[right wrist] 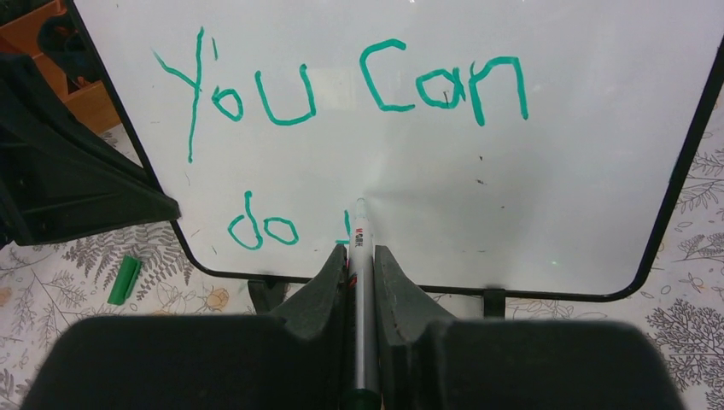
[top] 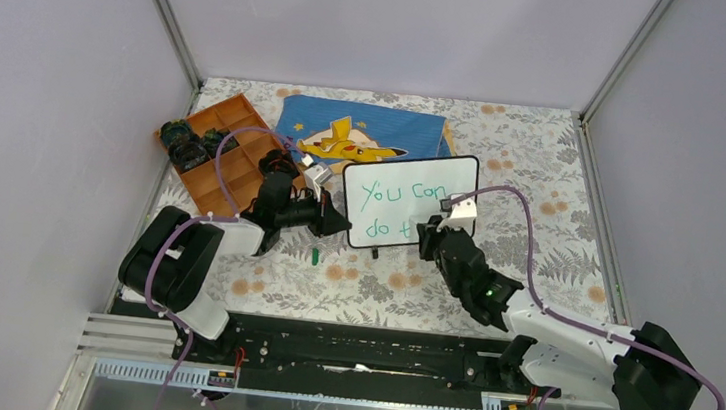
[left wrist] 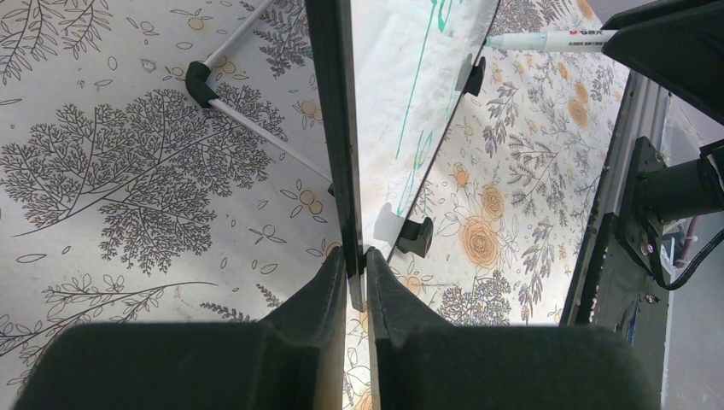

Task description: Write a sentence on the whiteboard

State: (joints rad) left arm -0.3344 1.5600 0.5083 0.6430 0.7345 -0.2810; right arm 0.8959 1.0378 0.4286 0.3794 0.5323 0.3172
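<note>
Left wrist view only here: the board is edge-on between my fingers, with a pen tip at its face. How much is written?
Observer: On the small glossy white board with a thin black frame, the green handwritten sentence reads "You can", then "do" and a "t".
Operator: Is the pen gripped?
Observer: Yes, the right gripper is shut on the grey-barrelled marker, tip at the board.
Operator: Its cap?
Observer: The small green cap lies on the floral tablecloth, off the board's lower left corner, apart from it.

The sentence (right wrist: 444, 96) is green on the white, black-framed whiteboard (right wrist: 512, 196); the blue cloth (top: 416, 130) bears a yellow, perhaps cartoon, print.
</note>
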